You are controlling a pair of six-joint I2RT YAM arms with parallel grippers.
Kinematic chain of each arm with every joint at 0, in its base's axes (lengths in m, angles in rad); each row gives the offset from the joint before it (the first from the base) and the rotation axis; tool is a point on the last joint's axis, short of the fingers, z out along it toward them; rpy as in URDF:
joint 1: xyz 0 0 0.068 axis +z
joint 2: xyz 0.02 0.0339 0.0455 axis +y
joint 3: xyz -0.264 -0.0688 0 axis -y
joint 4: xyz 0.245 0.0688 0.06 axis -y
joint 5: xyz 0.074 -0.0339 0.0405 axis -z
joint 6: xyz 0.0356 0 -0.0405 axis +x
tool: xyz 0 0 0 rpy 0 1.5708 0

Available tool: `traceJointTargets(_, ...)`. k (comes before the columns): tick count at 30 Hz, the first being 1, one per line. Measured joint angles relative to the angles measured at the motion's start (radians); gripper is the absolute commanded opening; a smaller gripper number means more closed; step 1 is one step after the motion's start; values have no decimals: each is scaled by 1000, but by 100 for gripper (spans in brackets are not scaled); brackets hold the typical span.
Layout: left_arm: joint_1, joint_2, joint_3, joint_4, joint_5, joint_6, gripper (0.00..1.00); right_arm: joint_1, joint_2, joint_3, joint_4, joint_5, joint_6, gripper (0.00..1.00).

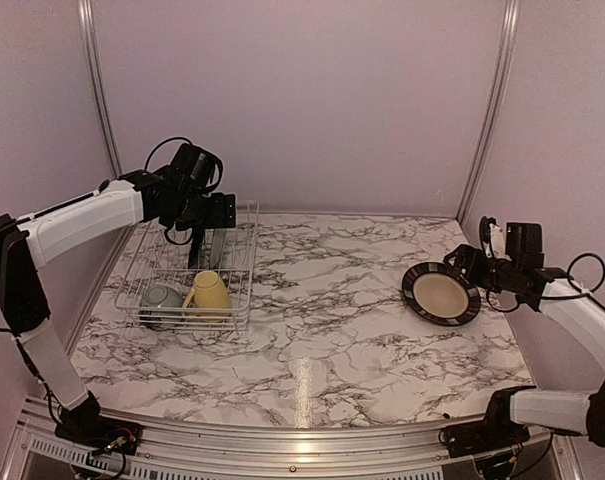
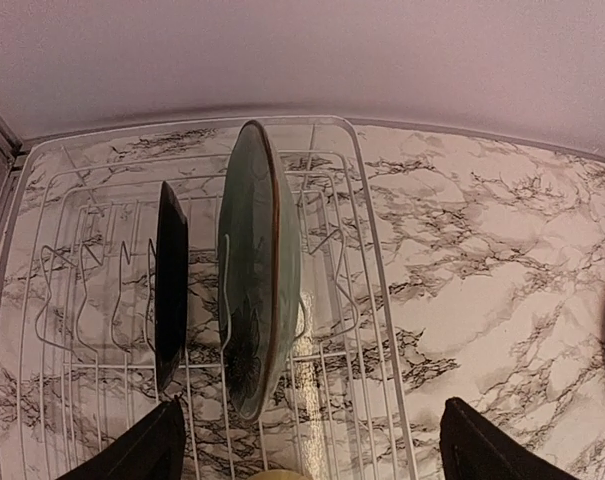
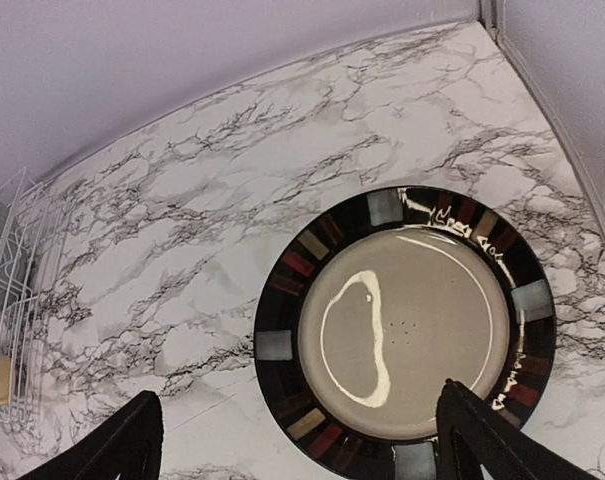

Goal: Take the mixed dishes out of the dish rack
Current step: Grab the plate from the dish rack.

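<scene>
Marble table [image 1: 322, 330], left gripper [image 2: 312, 445] open, empty, over dish rack [image 2: 377, 300], right gripper [image 3: 302, 435] open, empty, over plate [image 3: 412, 320]

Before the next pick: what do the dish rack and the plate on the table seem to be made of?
Dish rack: thin white wire, probably coated metal, judging by the slim open grid. Cream-centred plate: likely glazed ceramic; bright glossy reflections streak its centre and dark patterned rim.
</scene>
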Motion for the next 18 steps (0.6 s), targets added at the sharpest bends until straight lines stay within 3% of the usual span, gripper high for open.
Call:
traceJointTargets(6,23,148,116,-59,-3,77,85,108,87,18,-36,11,-35,98)
traceJointTargets(18,35,273,193,-90,-45,153,77,116,103,83,-86,69,-13,99)
